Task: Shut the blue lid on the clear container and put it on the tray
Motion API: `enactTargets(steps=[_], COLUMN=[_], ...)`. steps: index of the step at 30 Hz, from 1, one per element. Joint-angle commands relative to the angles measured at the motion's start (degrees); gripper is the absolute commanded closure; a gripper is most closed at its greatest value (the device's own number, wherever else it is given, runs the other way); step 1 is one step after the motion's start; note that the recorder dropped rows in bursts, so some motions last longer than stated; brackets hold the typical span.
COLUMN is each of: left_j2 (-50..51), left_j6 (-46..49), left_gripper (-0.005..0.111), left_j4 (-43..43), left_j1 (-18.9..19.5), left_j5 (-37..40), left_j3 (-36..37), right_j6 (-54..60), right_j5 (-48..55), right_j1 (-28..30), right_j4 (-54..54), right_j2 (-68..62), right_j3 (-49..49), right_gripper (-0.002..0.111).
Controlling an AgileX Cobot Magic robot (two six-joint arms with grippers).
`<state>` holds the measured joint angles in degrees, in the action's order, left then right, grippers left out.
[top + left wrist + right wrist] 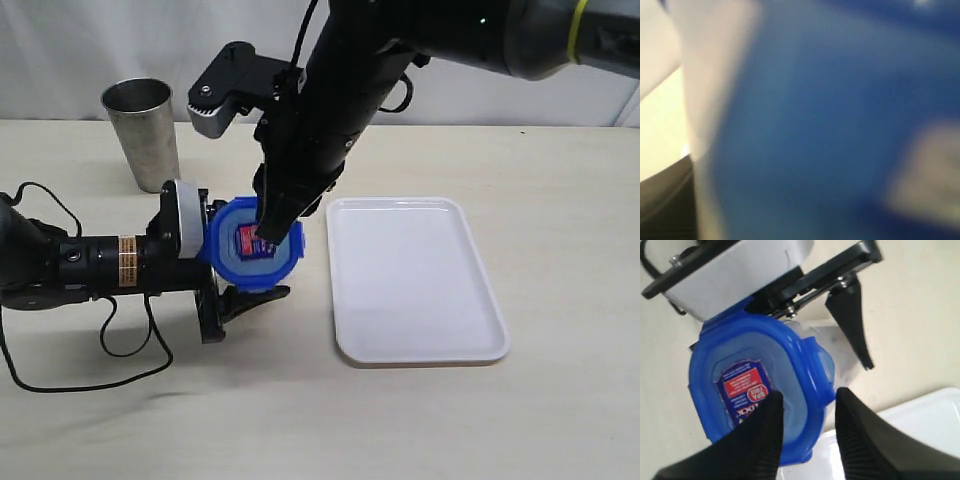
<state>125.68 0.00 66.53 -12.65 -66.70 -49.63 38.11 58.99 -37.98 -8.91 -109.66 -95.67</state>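
My right fingers (772,425) stand part open, straddling the lid's (740,355) rim: one tip over its top, the other outside its edge. The lid caps the container (837,352), just beside the tray (420,340), outside its rim. My left fingers (250,298) flank the container; I cannot tell whether they grip it.

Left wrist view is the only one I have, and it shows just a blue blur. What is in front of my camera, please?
Observer: It is the blue lid, seen from very close. It sits on the mouth of the clear container.
Operator: Thank you. Where is the other arm?
Observer: The right gripper is down at the lid, with one finger over its sticker face and the other just outside its rim.
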Motion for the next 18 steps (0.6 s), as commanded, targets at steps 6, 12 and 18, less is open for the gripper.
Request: enactTargets(steps=[6, 12, 18], left_j2=[-0.7, -1.4, -4.4], left_j6=[-16.7, -16.9, -19.7], left_gripper=[0.107, 0.107, 0.107], left_j4=[-2.2, -2.1, 0.7], left_j1=[0.3, 0.3, 0.3], left_j5=[-3.3, -3.3, -3.3], left_j3=[0.1, 0.1, 0.1], right_j6=[-12.5, -11.8, -12.0], right_j5=[-5.1, -6.4, -7.5], right_j1=[1.8, 1.8, 2.1], right_j4=[6.6, -3.2, -4.1], right_j2=[4.4, 6.4, 6.4], right_j3=[1.1, 1.1, 5.2], right_gripper=[0.076, 0.076, 0.104])
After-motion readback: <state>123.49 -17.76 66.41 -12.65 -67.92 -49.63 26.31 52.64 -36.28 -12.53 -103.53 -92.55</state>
